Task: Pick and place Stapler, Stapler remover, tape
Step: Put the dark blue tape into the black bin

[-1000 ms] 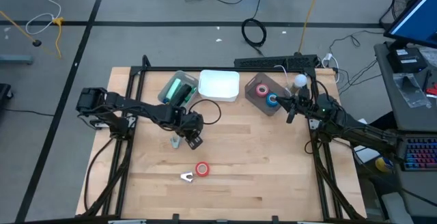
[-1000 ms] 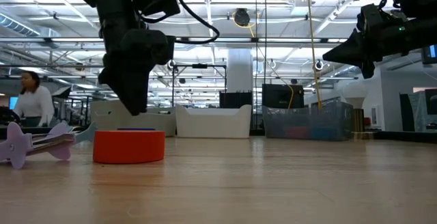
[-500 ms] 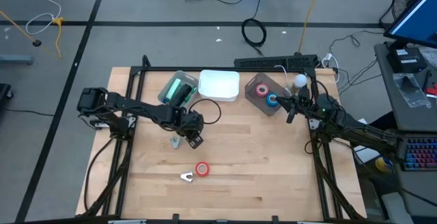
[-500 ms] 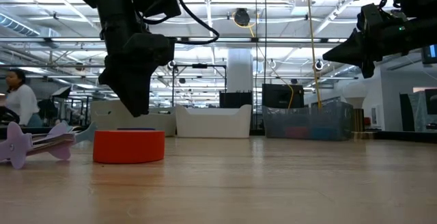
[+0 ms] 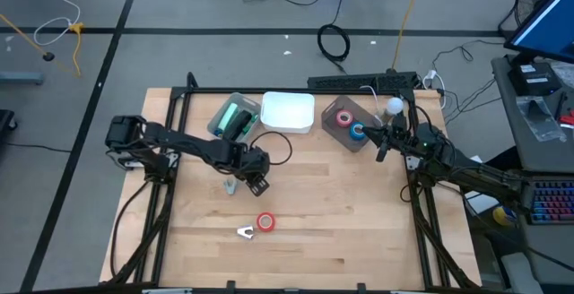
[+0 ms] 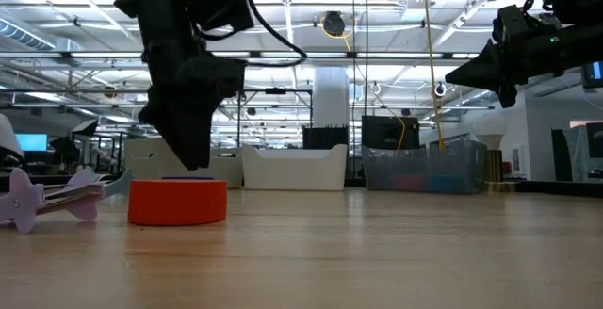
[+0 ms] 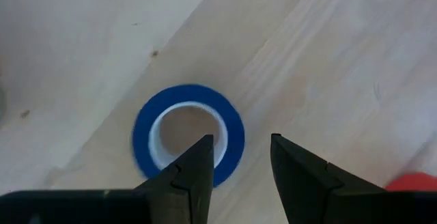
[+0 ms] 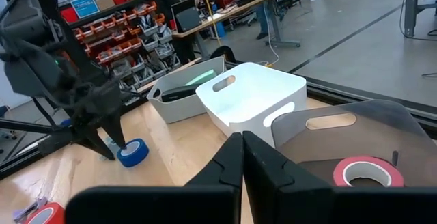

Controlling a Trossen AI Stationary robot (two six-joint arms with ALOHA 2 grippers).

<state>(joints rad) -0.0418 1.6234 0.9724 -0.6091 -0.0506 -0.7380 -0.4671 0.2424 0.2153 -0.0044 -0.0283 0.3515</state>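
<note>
The pale wooden table has a smooth, planked, light-grained top framed by dark rails. Along its far edge stand three bins: a translucent grey plastic bin holding a green stapler, a glossy white plastic tub with cut-out handles, and a smoky clear plastic bin holding a pink tape ring and a blue one, each with a white core. Near the front of the table lies a squat red tape roll with matte sides, and just beside it a pale lilac stapler remover with silvery metal jaws. The left gripper hangs low over the middle of the table, its two dark, angular fingers partly spread and pointing down over a flat blue tape ring with a white inner core; one fingertip overlaps the ring's rim in the wrist view, but the fingers grasp nothing and I cannot tell whether they touch it. In the right wrist view this blue ring lies flat on the wood right by the left arm's tip. The right gripper waits raised beside the smoky bin, its fingers pressed together on nothing.
</note>
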